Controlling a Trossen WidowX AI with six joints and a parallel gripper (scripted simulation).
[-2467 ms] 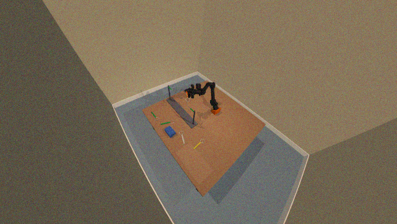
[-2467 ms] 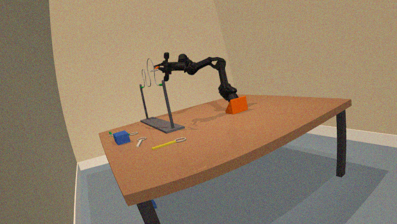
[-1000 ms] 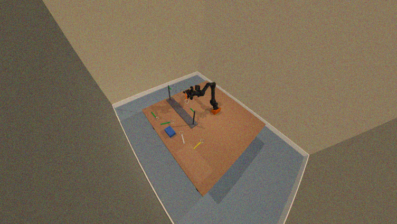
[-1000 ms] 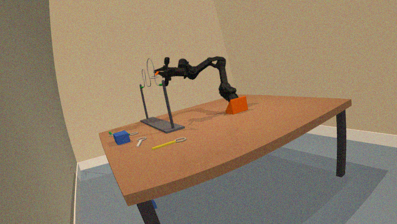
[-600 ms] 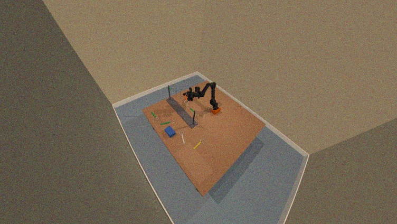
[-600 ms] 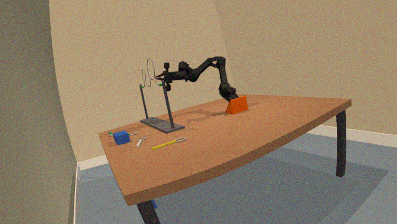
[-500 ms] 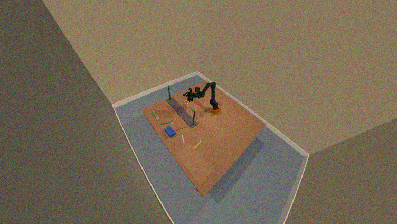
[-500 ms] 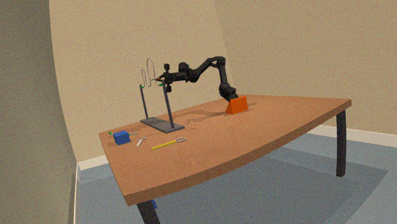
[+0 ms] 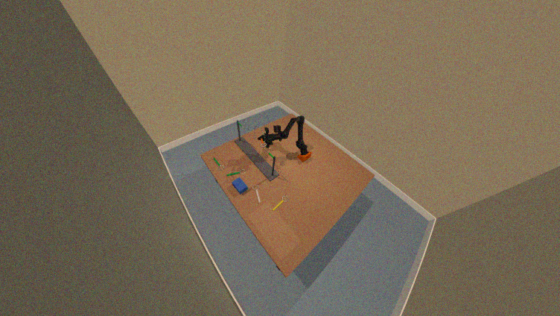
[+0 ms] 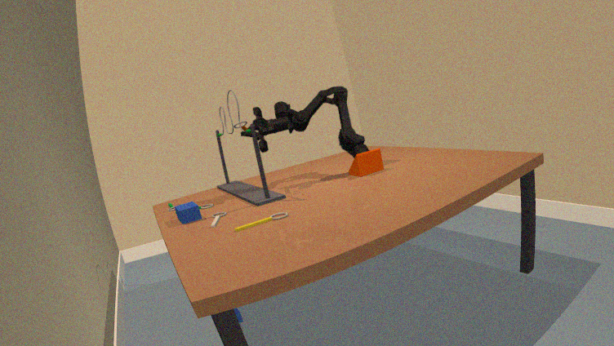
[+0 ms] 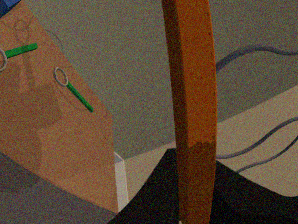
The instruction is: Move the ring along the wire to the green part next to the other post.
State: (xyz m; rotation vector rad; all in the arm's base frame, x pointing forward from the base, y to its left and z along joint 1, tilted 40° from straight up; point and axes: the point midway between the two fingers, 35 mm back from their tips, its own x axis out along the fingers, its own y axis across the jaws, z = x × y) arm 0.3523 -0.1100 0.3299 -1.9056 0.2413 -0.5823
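Observation:
The orange handle (image 9: pixel 262 141) (image 10: pixel 244 127) (image 11: pixel 195 75) is between the fingers of my gripper (image 11: pixel 180 155), which is shut on it. Its ring (image 10: pixel 240 124) is at the grey wire (image 10: pixel 238 112) (image 11: pixel 255 48), a little beyond the green part (image 10: pixel 248 130) (image 9: pixel 271 155) by the near post (image 10: pixel 260 167) (image 9: pixel 273 166). The frames are too coarse to show whether the ring touches the wire. The ring is out of the wrist view. The far post (image 9: pixel 238 131) (image 10: pixel 222 158) has the other green part (image 9: pixel 240 124) (image 10: pixel 220 135) at its top.
A grey base (image 9: pixel 255 156) (image 10: pixel 270 197) carries both posts. On the table lie a blue block (image 9: pixel 240 185) (image 10: pixel 188 212), a yellow-handled ring (image 9: pixel 278 205) (image 10: pixel 253 224), a white-handled ring (image 9: pixel 258 195) (image 10: pixel 215 220) and two green-handled rings (image 9: pixel 233 174) (image 11: pixel 80 97).

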